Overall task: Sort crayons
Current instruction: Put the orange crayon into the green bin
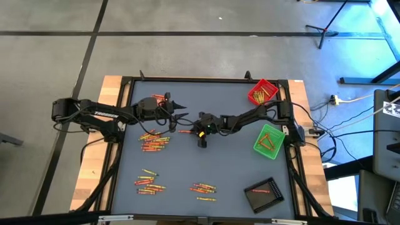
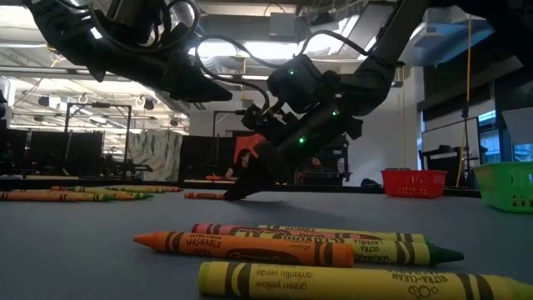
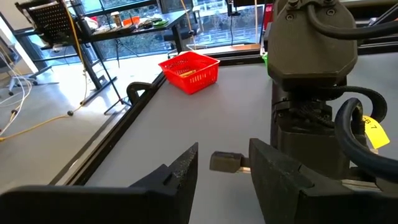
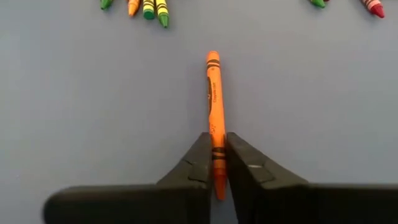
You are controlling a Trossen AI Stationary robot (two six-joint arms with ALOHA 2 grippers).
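Centre of high view: right gripper [image 1: 201,142] down at the grey table [image 1: 237,181], just below frame middle
right jaws: clamped on an orange crayon [image 4: 215,118]; right wrist view shows both fingers [image 4: 198,163] pinching its lower end, tip pointing toward frame bottom
crayon state: looks flat on the mat, not lifted yet as far as I can tell
left gripper [image 1: 177,105]: hovering upper left of centre in high view, jaws apart, nothing between them in left wrist view; waiting
loose crayons: cluster [image 1: 154,141] left of centre, two smaller groups [image 1: 149,182] and [image 1: 204,189] along the lower part of high view; a few at the frame top in right wrist view
low view foreground: orange, yellow and green-tipped crayons [image 2: 250,247] lying side by side
trays: red basket [image 1: 262,92] upper right, green basket [image 1: 269,141] right of centre, black tray [image 1: 265,194] lower right; each holds some crayons
step in hand: grasp just made on one orange crayon, pick phase
next move, judged: lift straight up without twisting, carry right to the matching tray; which tray takes orange I can't tell
risk: grip sits near the crayon's end, so it may pivot or slip on lift
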